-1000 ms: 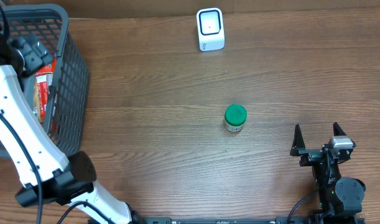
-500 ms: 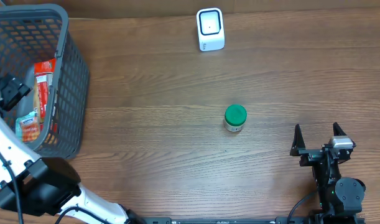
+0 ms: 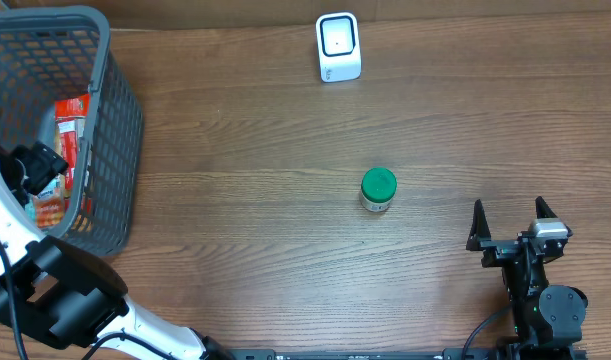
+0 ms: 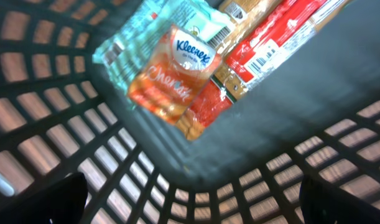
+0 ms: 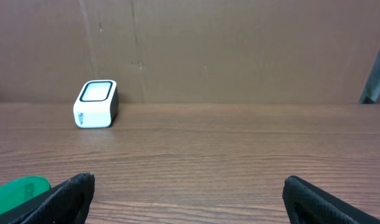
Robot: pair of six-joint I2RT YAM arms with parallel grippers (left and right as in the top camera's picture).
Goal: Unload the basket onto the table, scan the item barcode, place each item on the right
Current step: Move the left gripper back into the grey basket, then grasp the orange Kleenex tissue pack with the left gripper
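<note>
the left gripper (image 4: 190, 202) hangs spread in the basket (image 3: 115, 110) above the kleenex pack (image 4: 177, 74), which lies on other packs (image 4: 283, 43), so a grab may catch two packs or slip off the soft wrap; the right gripper (image 3: 510, 222), far from the basket, is spread too.

**Even Light Overhead, Blur at the Left Wrist**

Bright, diffuse light is falling from above on the table (image 3: 235, 200), and the jar (image 3: 378, 190) and scanner (image 3: 338, 47) are casting only faint, short shadows. The basket (image 3: 115, 120) is leaning outward at the frame's edge. In the left wrist view everything is smearing: the packets (image 4: 177, 74) are looking soft, their wrappers are throwing pale glare, and the basket floor is lying dim. In the right wrist view the scanner is showing crisp, while the 2 right fingers (image 5: 65, 202) are showing dark and unfocused.
</note>
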